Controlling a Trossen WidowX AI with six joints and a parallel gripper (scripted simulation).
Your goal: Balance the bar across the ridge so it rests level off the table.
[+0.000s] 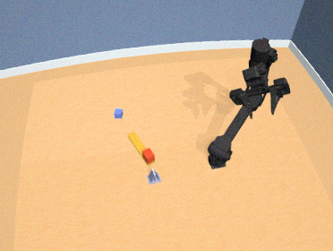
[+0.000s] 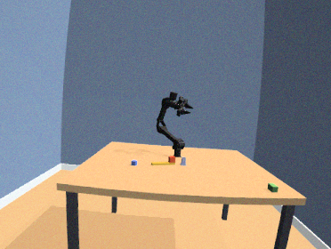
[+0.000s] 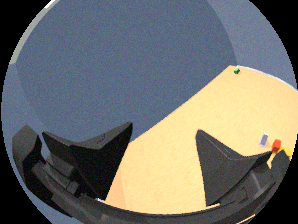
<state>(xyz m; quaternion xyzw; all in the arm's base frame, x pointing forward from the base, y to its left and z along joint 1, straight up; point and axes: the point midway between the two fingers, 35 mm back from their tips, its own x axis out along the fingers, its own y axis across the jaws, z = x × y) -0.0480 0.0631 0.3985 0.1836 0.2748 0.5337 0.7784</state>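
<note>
The yellow bar [image 1: 137, 142] [image 2: 159, 164] lies on the table, and a red block [image 1: 149, 155] [image 2: 172, 159] [image 3: 276, 145] sits on its end nearer the ridge. The grey ridge [image 1: 154, 177] [image 2: 183, 161] [image 3: 264, 140] stands just beyond that end, with its narrow edge up; the bar is not on it. My gripper [image 1: 262, 114] [image 2: 190, 109] [image 3: 165, 129] is open with nothing between its fingers. It is raised high above the table, well away from the bar and ridge. In the wrist view only a bit of the bar shows at the right edge, partly behind a finger.
A small blue cube [image 1: 118, 113] [image 2: 134, 163] lies on the table past the bar's other end. A green block [image 2: 272, 188] [image 3: 237, 71] lies near a table corner, far from the ridge. The arm's base stands to one side of the ridge. Walls surround the table.
</note>
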